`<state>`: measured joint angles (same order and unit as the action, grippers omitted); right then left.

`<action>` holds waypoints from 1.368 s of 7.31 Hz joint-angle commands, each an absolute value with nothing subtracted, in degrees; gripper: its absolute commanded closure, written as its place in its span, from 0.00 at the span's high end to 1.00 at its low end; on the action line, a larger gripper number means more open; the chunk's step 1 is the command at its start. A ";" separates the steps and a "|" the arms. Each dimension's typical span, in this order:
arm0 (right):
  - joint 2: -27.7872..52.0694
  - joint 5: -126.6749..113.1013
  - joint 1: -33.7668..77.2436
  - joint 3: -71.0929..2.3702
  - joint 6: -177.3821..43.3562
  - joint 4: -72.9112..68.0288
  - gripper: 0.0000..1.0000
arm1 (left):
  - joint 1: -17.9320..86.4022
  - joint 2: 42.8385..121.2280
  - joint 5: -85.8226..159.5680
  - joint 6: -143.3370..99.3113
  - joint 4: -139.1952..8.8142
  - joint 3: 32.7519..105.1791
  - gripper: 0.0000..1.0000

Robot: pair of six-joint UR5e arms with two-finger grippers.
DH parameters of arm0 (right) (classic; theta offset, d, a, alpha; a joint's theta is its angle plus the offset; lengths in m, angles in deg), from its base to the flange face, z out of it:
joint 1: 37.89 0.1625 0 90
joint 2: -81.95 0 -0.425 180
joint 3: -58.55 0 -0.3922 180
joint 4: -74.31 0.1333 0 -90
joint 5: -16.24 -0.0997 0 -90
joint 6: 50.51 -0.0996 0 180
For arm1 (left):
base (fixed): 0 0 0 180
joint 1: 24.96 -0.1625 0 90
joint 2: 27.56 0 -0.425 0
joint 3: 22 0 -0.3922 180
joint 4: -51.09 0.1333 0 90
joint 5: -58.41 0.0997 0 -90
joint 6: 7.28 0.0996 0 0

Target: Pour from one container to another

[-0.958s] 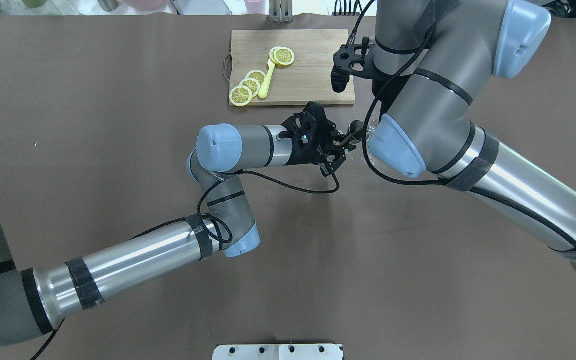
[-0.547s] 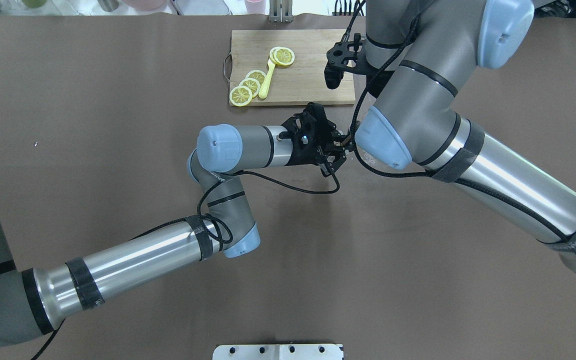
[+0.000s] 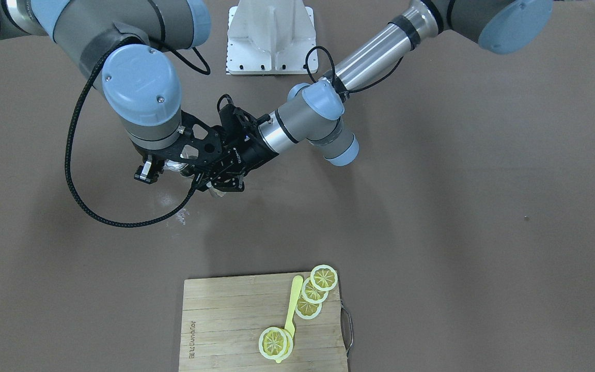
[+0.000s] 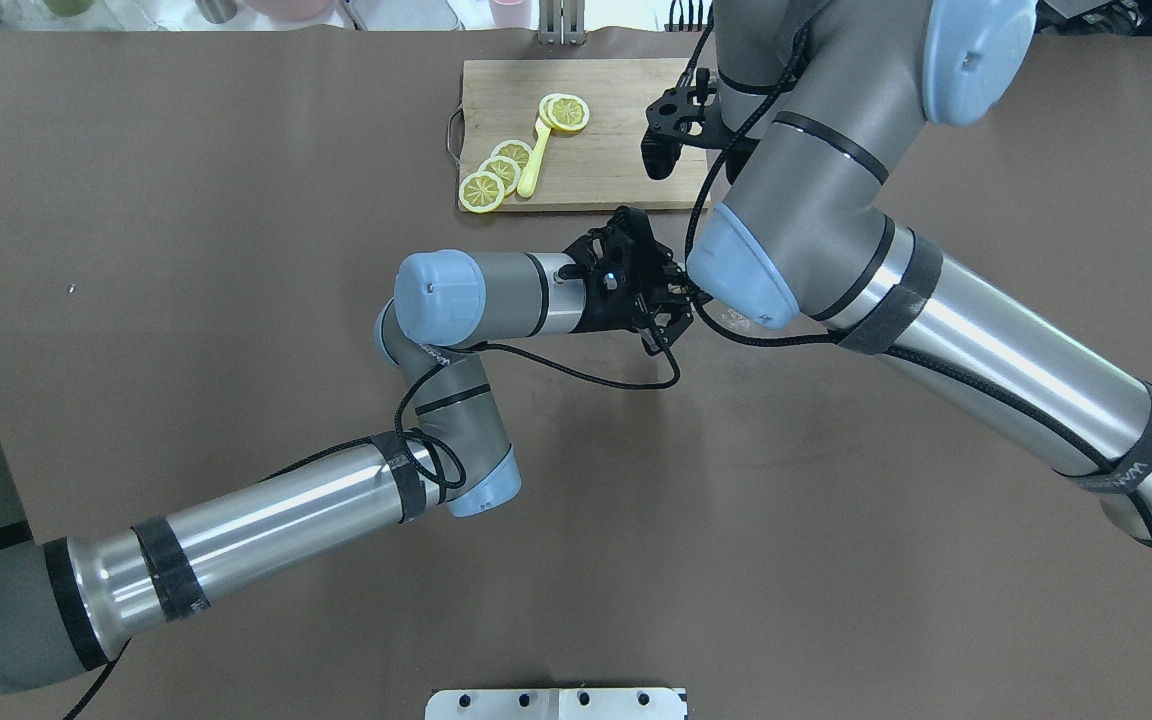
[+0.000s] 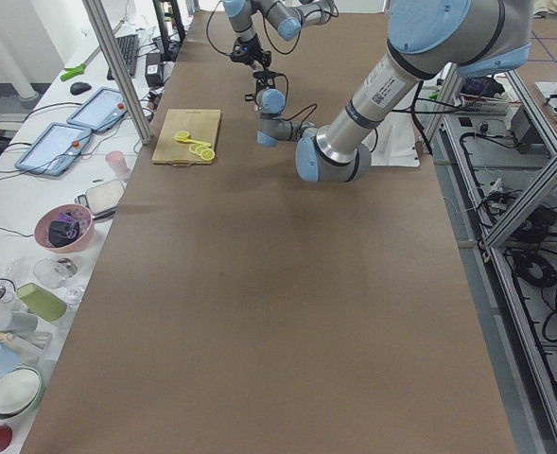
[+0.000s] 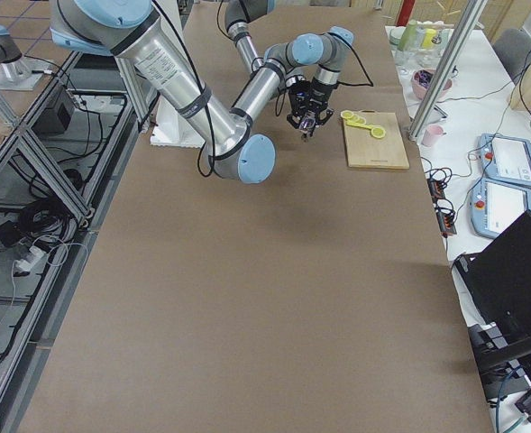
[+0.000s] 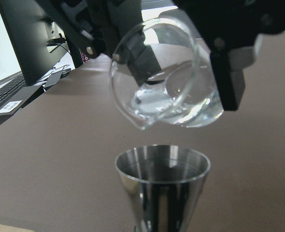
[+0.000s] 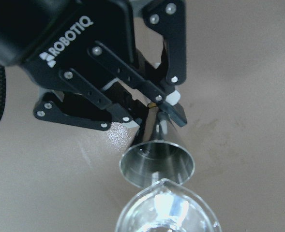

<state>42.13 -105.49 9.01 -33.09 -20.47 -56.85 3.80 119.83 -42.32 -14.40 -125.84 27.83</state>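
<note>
Leftward across the overhead view is where the right arm (image 4: 936,310) has swung in the last second. Its blue joint cap (image 4: 739,272) now hides the spot just right of centre where the jigger's rim showed before, while the left arm (image 4: 236,540) has kept its place. Seen from the right wrist camera, the left gripper (image 8: 153,108) is clamped on the narrow waist of the jigger (image 8: 157,162), which sits in the middle of that frame with its mouth open toward the bottom edge. The right gripper (image 7: 181,67) grasps the glass cup (image 7: 166,87) by its sides (a dark finger on each). The cup is tipped so its lip points down at the jigger's mouth, close above it but apart. Clear liquid lies pooled in the low side of the glass. At top centre of the overhead view, well apart from the grippers on the brown table (image 4: 236,250), a wooden cutting board (image 4: 626,130) carries lemon slices (image 4: 567,112) and a yellow utensil (image 4: 533,165).
</note>
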 commanded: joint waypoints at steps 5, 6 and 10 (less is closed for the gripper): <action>43.89 -105.32 8.60 -30.58 -18.43 -59.73 0.00 | 3.43 119.83 -41.97 -14.40 -125.83 28.01 0.00; 43.89 -105.32 8.51 -30.31 -17.74 -60.25 0.00 | 3.43 119.83 -41.97 -14.40 -125.83 28.01 0.00; 44.86 -104.79 8.43 -29.52 -15.09 -62.71 0.00 | 3.34 119.83 -41.97 -14.40 -125.83 28.09 0.00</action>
<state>44.64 -105.12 8.43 -29.69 -15.64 -62.27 3.34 119.83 -41.97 -14.40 -125.83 28.09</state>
